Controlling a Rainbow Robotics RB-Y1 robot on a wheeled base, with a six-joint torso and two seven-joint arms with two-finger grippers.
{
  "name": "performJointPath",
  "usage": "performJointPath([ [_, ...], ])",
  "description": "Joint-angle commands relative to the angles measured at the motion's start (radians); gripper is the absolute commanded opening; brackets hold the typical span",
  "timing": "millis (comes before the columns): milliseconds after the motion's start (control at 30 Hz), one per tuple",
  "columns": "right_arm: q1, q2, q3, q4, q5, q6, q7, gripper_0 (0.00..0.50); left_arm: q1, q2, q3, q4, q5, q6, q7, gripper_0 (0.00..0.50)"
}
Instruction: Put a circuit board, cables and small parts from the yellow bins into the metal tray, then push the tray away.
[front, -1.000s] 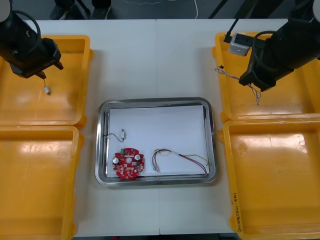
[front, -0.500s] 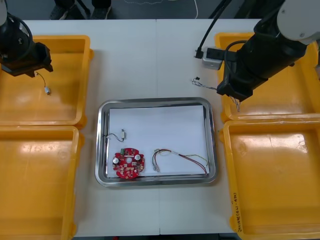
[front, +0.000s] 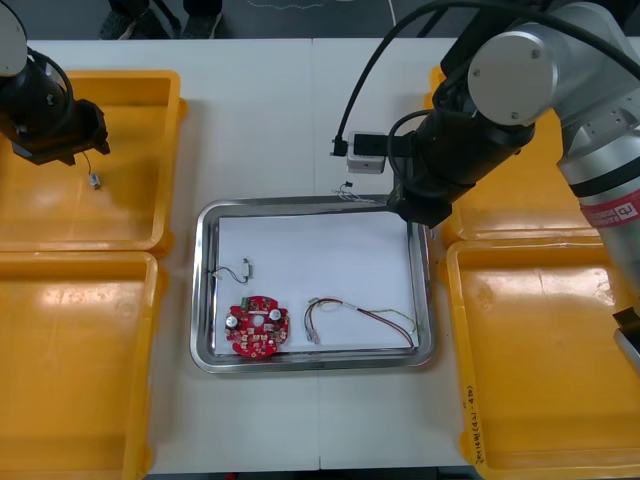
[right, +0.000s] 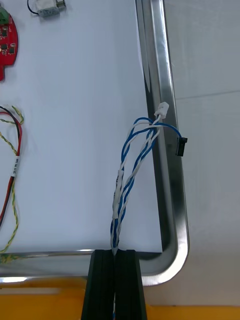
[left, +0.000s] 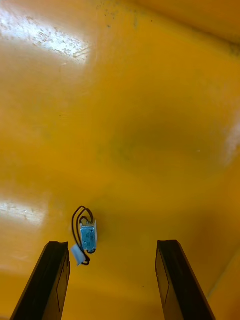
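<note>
My right gripper (right: 115, 252) is clamped tight on one end of the twisted blue and white cable (right: 132, 165), with nothing but that cable between its fingers. It hangs over the 1 o'clock corner of the metal tray (front: 200, 290).

From the grip the cable's long axis runs toward 9 o'clock, along the tray's far rim rather than across the white inside. Its white plug sits above the rim and its black plug just outside it, over the surface (front: 300, 100). So the drop turns on that line. I judge the cable must shift toward 6 o'clock, or swing inward, before I let go, or its free end will land on the rim. The right arm is clearly the one to do it.

My left gripper (left: 111, 244) is wide open and holds nothing. It sits over the far left bin (front: 60, 210), where a small metal part with a black lead (left: 88, 236) lies between its fingers, nearer the left one.

My count:
- four yellow bins (front: 452, 330)
- one tray
- one round red circuit board (front: 256, 328) at the tray's 7 o'clock
- one red and yellow cable (front: 360, 318) at its 5 o'clock
- one small metal part on a lead (front: 244, 268) at its 9 o'clock
- one blue and white cable in hand
- one part in the far left bin
</note>
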Motion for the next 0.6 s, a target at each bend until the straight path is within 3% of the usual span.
performJointPath([
  [33, -0.061, 0.032, 0.080, -0.043, 0.026, -0.036, -0.011, 0.000, 0.000, 0.044, -0.030, -0.004, 0.019, -0.054, -0.092, 0.500],
  [300, -0.061, 0.047, 0.177, -0.050, 0.060, -0.085, -0.010, 0.000, 0.033, 0.044, -0.030, -0.004, 0.038, -0.082, -0.095, 0.500],
  [600, -0.061, 0.061, 0.292, -0.054, 0.151, -0.108, -0.014, 0.000, 0.060, 0.044, -0.030, -0.004, 0.050, -0.092, -0.095, 0.500],
])
